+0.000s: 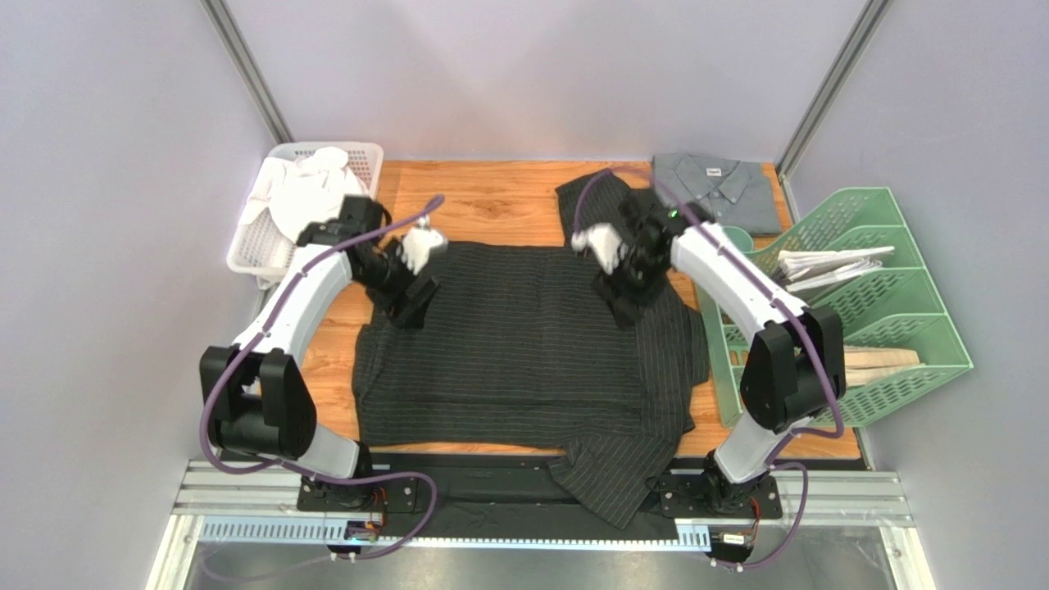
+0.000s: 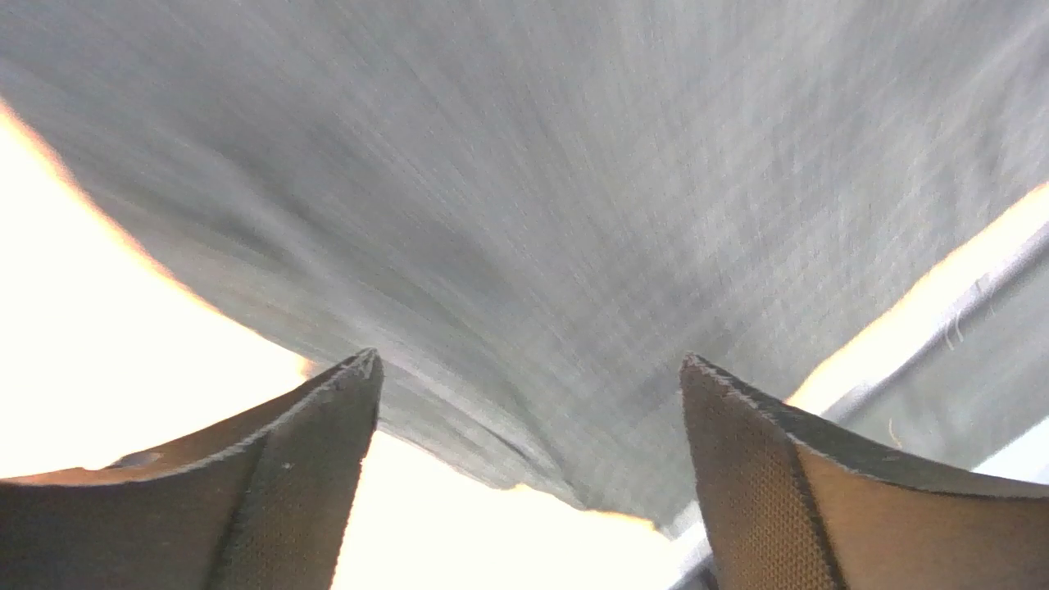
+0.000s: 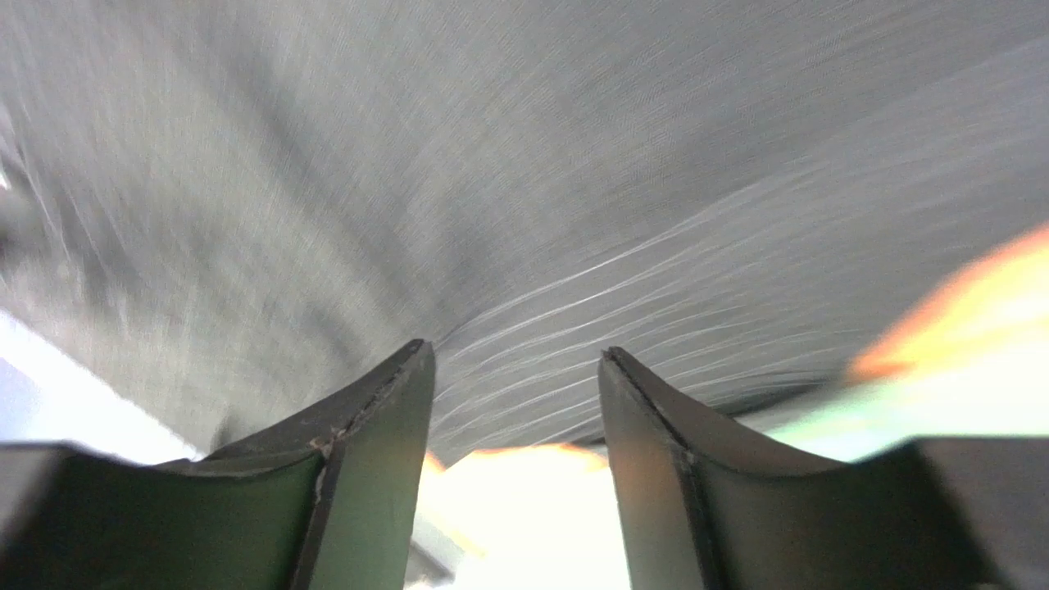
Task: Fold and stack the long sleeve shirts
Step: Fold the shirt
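**Left gripper (image 2: 527, 359) and right gripper (image 3: 515, 350) both empty above the black shirt (image 1: 517, 344)**

Left jaws stand wide apart with nothing between them; the cloth lies just past the tips. Right jaws are parted less widely and are also empty, with the cloth edge just beyond them.

The black shirt is spread across the table (image 1: 493, 197). One flap hangs over the near edge between the arm bases. The grey shirt (image 1: 720, 184) sits folded at the far right corner.

Likely step: taking the far edge for a fold.
- Bite at matching points on both sides, deep enough that the soft cloth cannot slip.
- Close both jaws before you lift.
- Raise the arms together and keep the edge taut between them.
- Watch the bunched right side; it could drag the fold crooked.
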`<state>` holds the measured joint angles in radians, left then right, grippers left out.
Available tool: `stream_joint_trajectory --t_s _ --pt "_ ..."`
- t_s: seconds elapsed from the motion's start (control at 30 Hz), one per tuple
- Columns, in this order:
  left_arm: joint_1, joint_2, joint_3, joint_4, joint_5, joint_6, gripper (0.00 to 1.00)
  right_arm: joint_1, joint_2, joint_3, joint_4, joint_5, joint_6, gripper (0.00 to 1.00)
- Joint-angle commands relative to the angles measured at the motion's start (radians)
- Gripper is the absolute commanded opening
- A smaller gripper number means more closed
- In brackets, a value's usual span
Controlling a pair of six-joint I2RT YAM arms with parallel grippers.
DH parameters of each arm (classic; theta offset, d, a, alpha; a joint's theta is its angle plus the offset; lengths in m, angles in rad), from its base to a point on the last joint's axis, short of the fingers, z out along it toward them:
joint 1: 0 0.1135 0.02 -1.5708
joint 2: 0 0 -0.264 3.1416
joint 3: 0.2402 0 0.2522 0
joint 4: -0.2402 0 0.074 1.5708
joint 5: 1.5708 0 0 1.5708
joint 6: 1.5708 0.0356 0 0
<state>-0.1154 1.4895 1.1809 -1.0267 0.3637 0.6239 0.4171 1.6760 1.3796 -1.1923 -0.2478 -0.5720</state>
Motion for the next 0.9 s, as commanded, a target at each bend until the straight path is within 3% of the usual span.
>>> stream_joint_trajectory --t_s 0.0,0.1,0.23,0.33,0.5,0.6,0.87 --pt "0.006 0.033 0.236 0.108 0.188 0.01 0.99 -0.144 0.083 0.346 0.065 -0.057 0.084 0.61" --pt "0.005 0.212 0.446 0.122 0.236 -0.033 0.99 -0.215 0.243 0.513 0.085 -0.061 0.167 0.65" --pt "0.01 0.363 0.595 0.259 0.207 -0.108 0.99 -0.241 0.437 0.702 0.157 -0.019 0.234 0.65" --pt "0.01 0.452 0.666 0.333 0.141 -0.13 0.99 -0.244 0.502 0.745 0.23 0.022 0.27 0.59" --pt "0.034 0.616 0.842 0.249 0.15 -0.132 0.99 -0.245 0.631 0.809 0.322 0.125 0.297 0.47" --pt "0.045 0.647 0.843 0.255 0.158 -0.127 0.96 -0.253 0.666 0.823 0.375 0.145 0.327 0.4" --pt "0.065 0.747 0.933 0.197 0.133 -0.148 0.84 -0.264 0.726 0.832 0.496 0.168 0.371 0.37"
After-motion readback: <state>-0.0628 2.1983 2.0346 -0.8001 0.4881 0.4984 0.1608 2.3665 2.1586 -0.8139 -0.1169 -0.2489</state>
